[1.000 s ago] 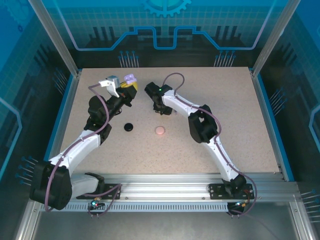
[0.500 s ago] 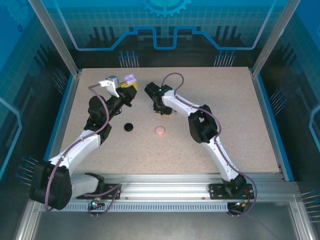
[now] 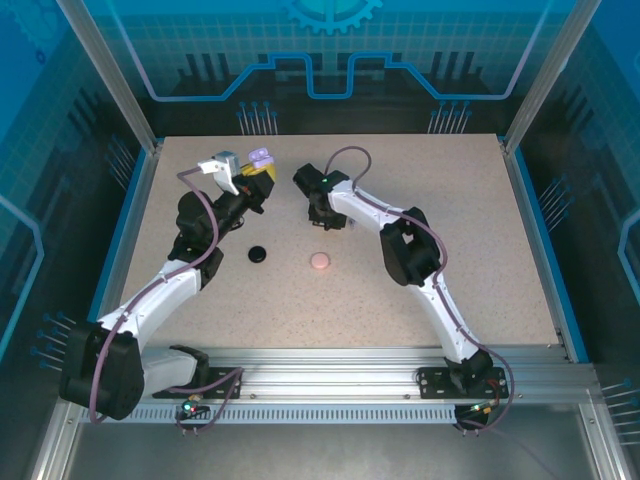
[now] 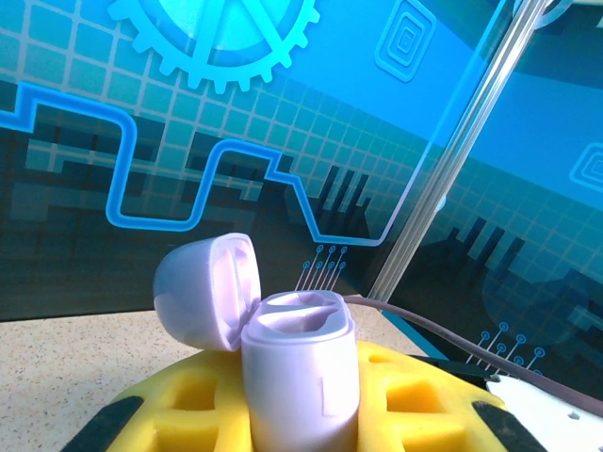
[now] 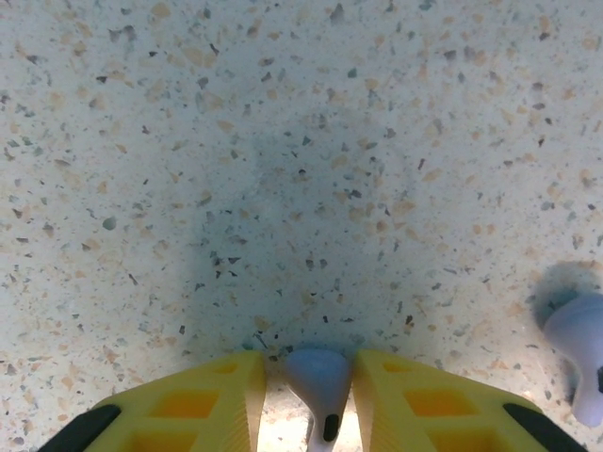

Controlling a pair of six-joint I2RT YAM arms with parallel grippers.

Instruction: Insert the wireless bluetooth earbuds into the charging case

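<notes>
While clamped on open purple charging case (image 4: 297,353), left gripper (image 4: 301,424) raised, right gripper (image 5: 309,386) part open around purple earbud (image 5: 318,375) on table (image 5: 283,141).

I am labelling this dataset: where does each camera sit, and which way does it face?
Top external: above and behind the bases, looking down on the table; the left arm and right arm show.
Left wrist: on the left arm, facing the back wall; the left gripper's fingers clamp the open purple case.
Right wrist: facing down at the table; the right gripper's fingers are part open around a purple earbud.
Shared: top and left wrist both show the purple case.
</notes>
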